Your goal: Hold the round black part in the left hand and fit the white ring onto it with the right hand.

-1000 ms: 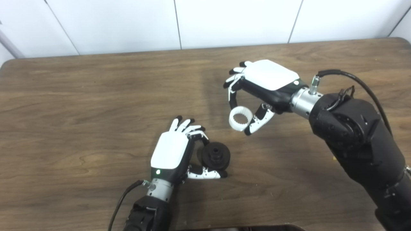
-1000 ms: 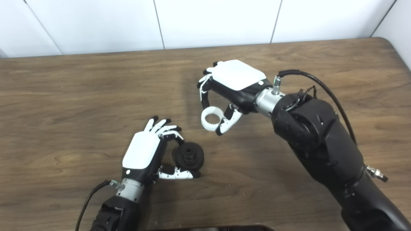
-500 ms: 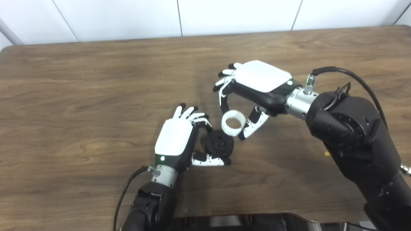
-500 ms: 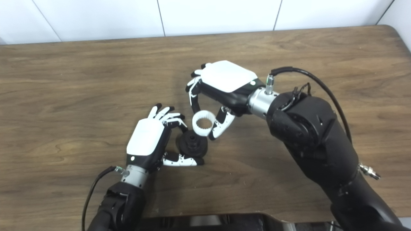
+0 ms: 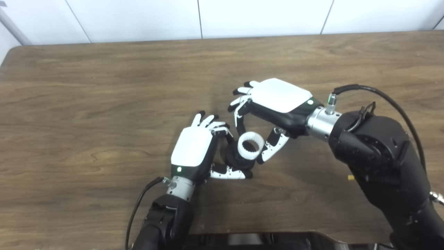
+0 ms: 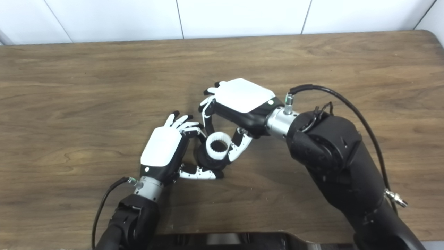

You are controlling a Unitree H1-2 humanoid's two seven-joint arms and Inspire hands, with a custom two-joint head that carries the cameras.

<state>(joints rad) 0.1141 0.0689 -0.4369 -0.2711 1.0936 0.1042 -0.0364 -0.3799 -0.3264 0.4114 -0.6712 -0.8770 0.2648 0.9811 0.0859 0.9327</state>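
White ring point(image 5: 250, 146), toothed inside, is pinched between the fingers and thumb of the right hand point(image 5: 274, 104), directly over and apparently touching the round black part point(image 5: 234, 160). That part is gripped by the left hand point(image 5: 196, 149), its fingers curled above and its thumb beneath. Both hands meet near the middle of a brown wooden table point(image 5: 86, 104), backed by a white panelled wall point(image 5: 138, 17).

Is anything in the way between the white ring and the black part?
Nothing visible. The right hand holds the white ring right over the round black part in the left hand; whether they touch is unclear.
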